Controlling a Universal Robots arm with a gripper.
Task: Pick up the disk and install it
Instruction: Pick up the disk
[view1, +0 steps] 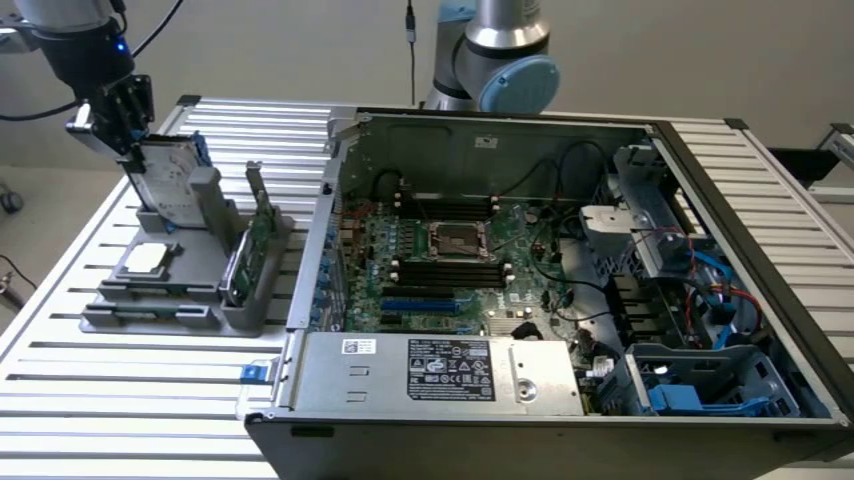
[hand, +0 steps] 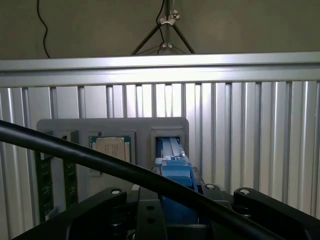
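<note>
Item, exterior view's left: the gripper (view1: 138, 145) is reaching down over the grey holder (view1: 174, 312) on the slatted worktop (view1: 120, 400). As far as I can judge, its fingers are clamping the upper end of the disk (view1: 167, 175). The disk is standing on edge, slightly tilted, with its lower end sitting in the holder's slot (hand: 167, 141). In the wrist view its blue carrier rail (hand: 175, 172) is running from that slot straight up between the gripper's two halves. Item, same holder: the processor chip (view1: 144, 258) is lying flat just beside the disk, and the green card (view1: 254, 250) is standing on edge at the holder's other side. Item, exterior view's right: the open computer case (view1: 481, 130) is lying close beside the holder, with a blue-fitted drive bay (view1: 707, 385) in its near corner. Handling note: I am treating the step in hand as drawing the disk out of its slot. I am judging that the pull needs to follow the slot's own tilt, because a sideways drag could jam the rails or rock the holder and unsettle the chip. The black cable (hand: 100, 162) is crossing my wrist view, so I am relying on the exterior view to check clearance.
</note>
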